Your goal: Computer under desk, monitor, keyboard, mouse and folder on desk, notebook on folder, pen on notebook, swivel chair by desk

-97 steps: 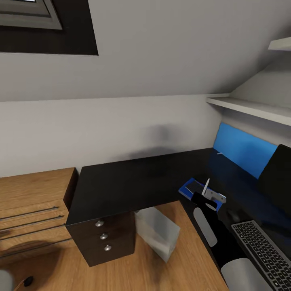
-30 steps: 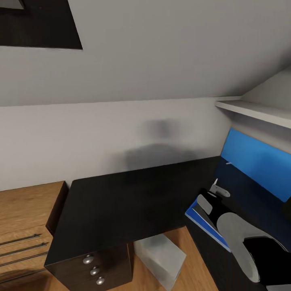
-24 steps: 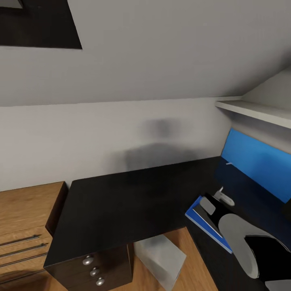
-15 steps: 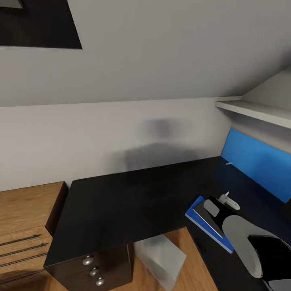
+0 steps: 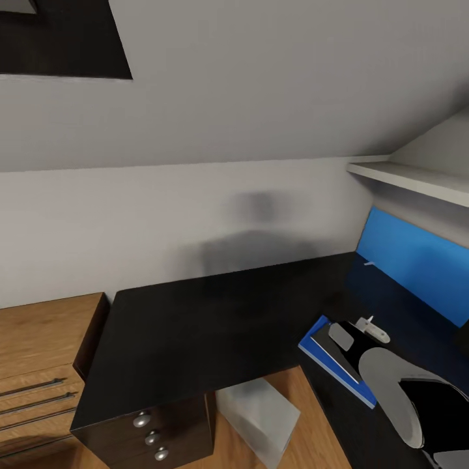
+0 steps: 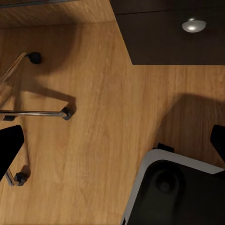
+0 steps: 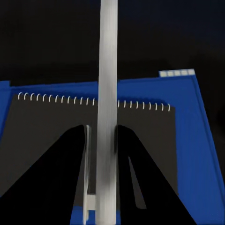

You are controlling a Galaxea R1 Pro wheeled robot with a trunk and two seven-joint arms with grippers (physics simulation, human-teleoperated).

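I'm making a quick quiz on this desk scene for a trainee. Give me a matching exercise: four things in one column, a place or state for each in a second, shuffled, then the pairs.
Things:
1. pen
2. notebook
3. folder
4. computer

Places or states:
A. lies flat on the blue folder
B. stands on the floor under the desk
C. held between the fingers of the right gripper
D. lies on the desk top, under the notebook

Pairs: 1-C, 2-A, 3-D, 4-B
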